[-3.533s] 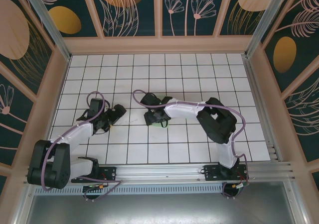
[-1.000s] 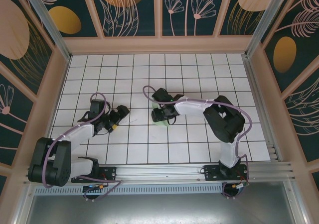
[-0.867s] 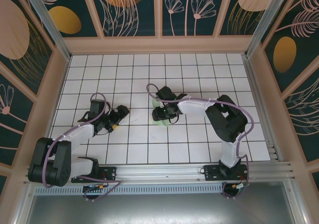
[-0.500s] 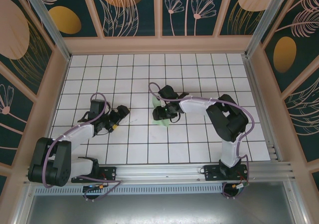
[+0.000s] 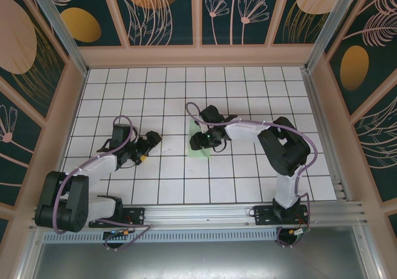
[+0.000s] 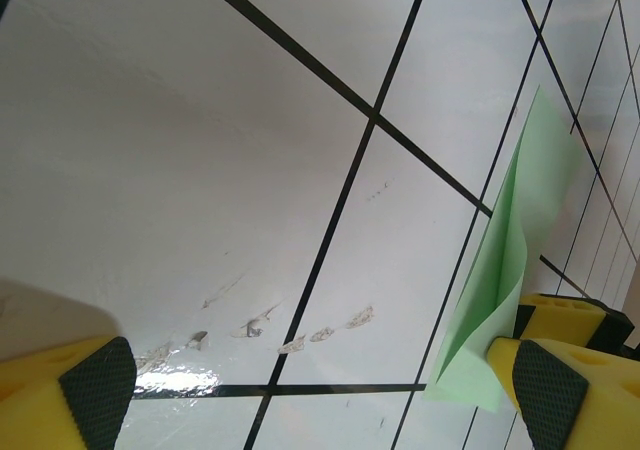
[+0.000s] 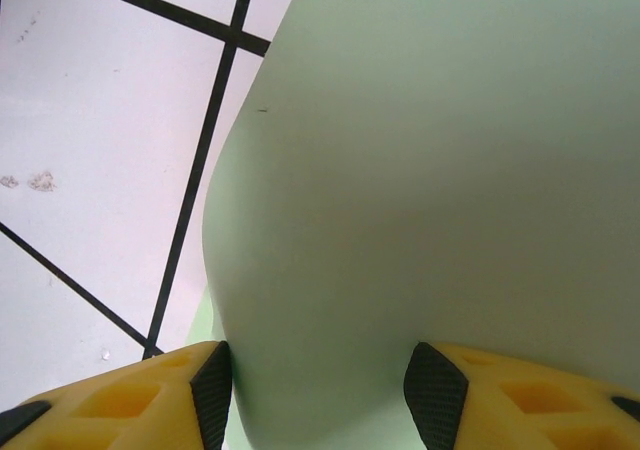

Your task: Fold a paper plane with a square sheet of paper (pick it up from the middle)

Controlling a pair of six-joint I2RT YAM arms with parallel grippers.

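Compared with three and a half seconds ago, the right arm's wrist has swung toward 3 o'clock. More green shows around it in the top view than a second ago. The left arm sits much where it was a second ago.

There are two arms, two end effectors and one sheet of paper (image 5: 198, 157).

The sheet of paper lies at about the middle of the white tiled desk (image 5: 248, 93). The right end effector (image 5: 201, 141) is on top of it. In the right wrist view the paper (image 7: 450, 170) bulges up in a smooth curve between the two black pads. It touches both of them, but the right end effector (image 7: 325, 390) is not yet clamped on the sheet.

The left end effector (image 5: 154, 140) is at 9 o'clock from the paper, apart from it, with its fingers spread wide and nothing between them. In its own camera the left end effector (image 6: 320, 395) frames mostly bare desk. The paper (image 6: 510, 270) stands creased at 3 o'clock, its lower end meeting the right arm's yellow fingers (image 6: 565, 315).
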